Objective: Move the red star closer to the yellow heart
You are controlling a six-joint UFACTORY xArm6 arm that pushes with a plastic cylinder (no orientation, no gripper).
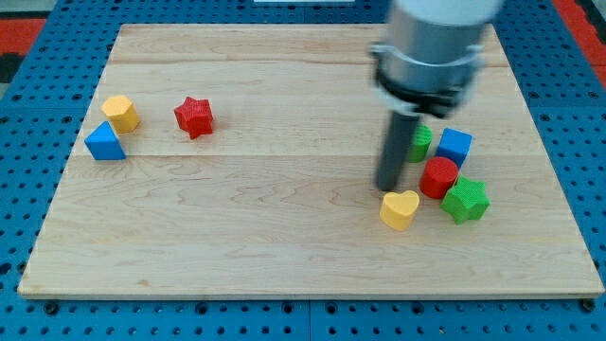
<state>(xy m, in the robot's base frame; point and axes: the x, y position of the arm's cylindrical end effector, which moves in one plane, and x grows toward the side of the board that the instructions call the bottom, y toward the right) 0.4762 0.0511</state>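
The red star (194,116) lies at the view's upper left of the wooden board (284,237). The yellow heart (400,209) lies at the view's lower right, far from the star. My tip (386,188) stands just above and slightly left of the yellow heart, close to it. The rod rises to the arm's grey body at the view's top.
A yellow hexagon-like block (121,113) and a blue triangle (104,142) lie left of the red star. A green block (419,142) partly behind the rod, a blue cube (454,146), a red cylinder (438,177) and a green star (465,201) cluster right of the heart.
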